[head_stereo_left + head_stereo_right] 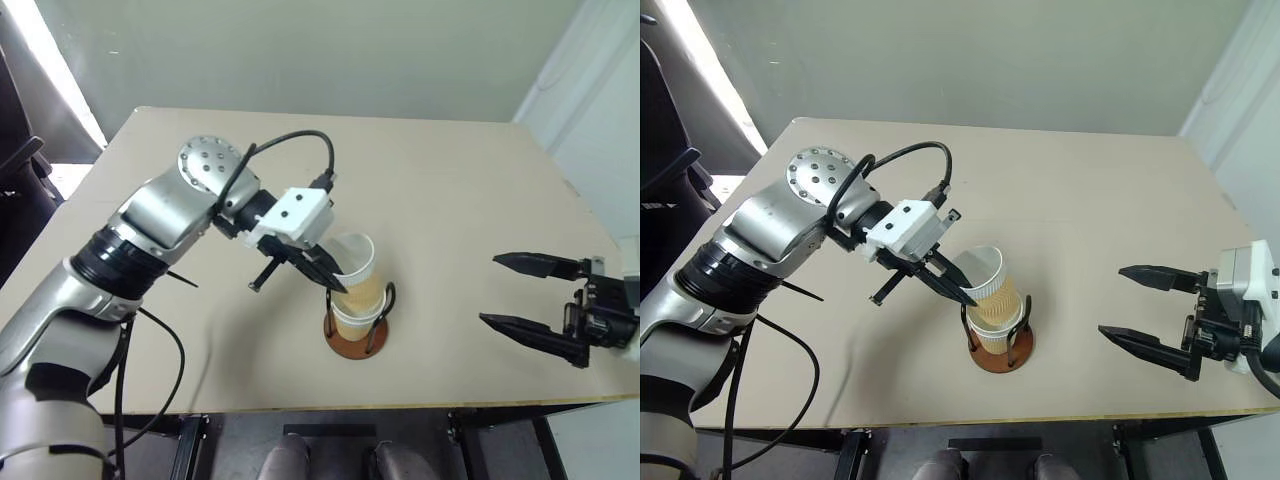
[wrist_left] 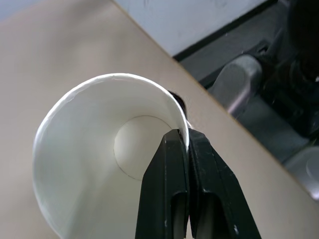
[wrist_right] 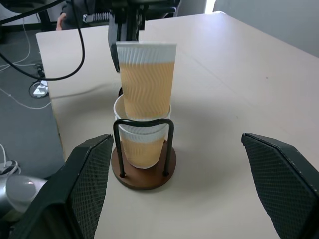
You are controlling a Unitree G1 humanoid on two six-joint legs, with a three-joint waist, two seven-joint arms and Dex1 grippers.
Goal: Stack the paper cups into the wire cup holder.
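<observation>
The left claw [image 1: 338, 281] is pinched tight on the rim of the top cup [image 3: 147, 82], one finger inside and one outside. That cup sits tilted, partly nested in a cup [image 3: 143, 142] standing in the holder [image 3: 143, 169] near the front edge of the table [image 1: 450, 200]; there may be a third cup nested between them, but it is hard to tell. The right claw [image 1: 515, 292] hovers wide open and empty, well to the right of the holder.

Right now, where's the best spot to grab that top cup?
Probably the rolled rim, from above: the top cup sits partly inside the lower cup, leaving its rim free. The left gripper pinches the wall there, one finger inside.
</observation>
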